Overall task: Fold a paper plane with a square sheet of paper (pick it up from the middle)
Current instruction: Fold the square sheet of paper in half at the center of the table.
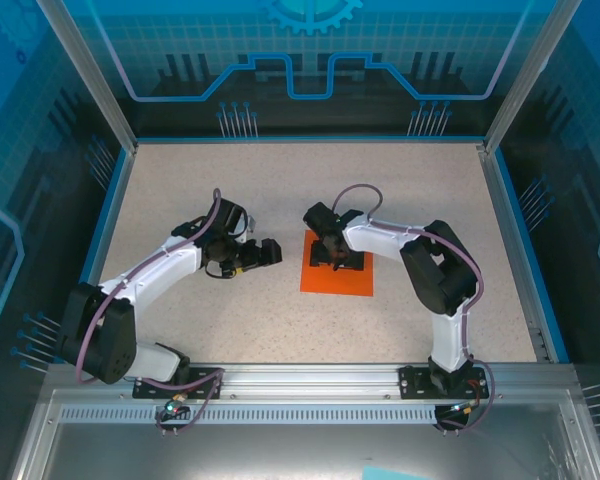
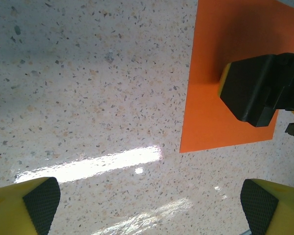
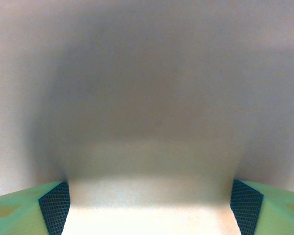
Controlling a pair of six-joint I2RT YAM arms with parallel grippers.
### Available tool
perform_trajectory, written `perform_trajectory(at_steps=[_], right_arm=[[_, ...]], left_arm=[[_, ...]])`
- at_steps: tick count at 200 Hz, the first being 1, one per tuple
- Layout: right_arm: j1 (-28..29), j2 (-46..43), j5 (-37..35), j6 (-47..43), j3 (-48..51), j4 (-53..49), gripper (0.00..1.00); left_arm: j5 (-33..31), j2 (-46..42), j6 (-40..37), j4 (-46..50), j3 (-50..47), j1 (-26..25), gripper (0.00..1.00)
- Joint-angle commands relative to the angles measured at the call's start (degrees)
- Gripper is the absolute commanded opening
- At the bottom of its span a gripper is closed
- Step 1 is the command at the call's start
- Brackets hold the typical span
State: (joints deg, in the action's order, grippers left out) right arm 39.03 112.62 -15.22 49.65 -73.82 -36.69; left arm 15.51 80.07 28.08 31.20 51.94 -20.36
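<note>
Top external view is showing the orange paper (image 1: 336,281) lying flat on the speckled table (image 1: 230,190), and it's looking like a plain square-ish sheet. The right gripper (image 1: 336,258) is sitting right over the far half of the paper, pointing down at it and hiding a chunk of the sheet. I can't tell from up here whether it's actually touching. The left gripper (image 1: 267,252) is hanging off to the left of the paper, near it but apart, over bare table. Left wrist view is backing that up. Its two yellow fingertips (image 2: 39,203) with black pads are sitting way out at the bottom corners, so those jaws are standing wide apart with just speckled table between them. Several edges and corners of the paper are showing off to the upper right, and a black finger of the other arm is sitting over the orange, throwing a shadow on it. Right wrist view is looking pretty mushy, honestly, because the surface is so close that it's all blurring into a greyish smear. The two patterned pads (image 3: 54,205) are showing at the bottom corners though, well spread, with only that blurry surface between them. Wherever the paper's edges are showing, they're looking flat against the table.
</note>
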Motion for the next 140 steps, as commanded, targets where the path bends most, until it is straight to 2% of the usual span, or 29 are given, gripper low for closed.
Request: perform_trajectory(at_steps=[1, 58, 140], right_arm=[[0.33, 5.58, 1.07, -0.25, 4.51, 1.76, 0.86], [0.33, 5.30, 1.44, -0.60, 5.72, 2.79, 0.84], [0.25, 0.58, 1.25, -1.75, 3.94, 3.42, 0.71]], left_arm=[[1.02, -1.15, -1.44, 1.34, -0.96, 0.59, 0.99], [1.10, -1.06, -1.43, 1.37, -1.50, 0.62, 0.99], [1.39, -0.71, -1.52, 1.76, -1.14, 0.65, 0.99]])
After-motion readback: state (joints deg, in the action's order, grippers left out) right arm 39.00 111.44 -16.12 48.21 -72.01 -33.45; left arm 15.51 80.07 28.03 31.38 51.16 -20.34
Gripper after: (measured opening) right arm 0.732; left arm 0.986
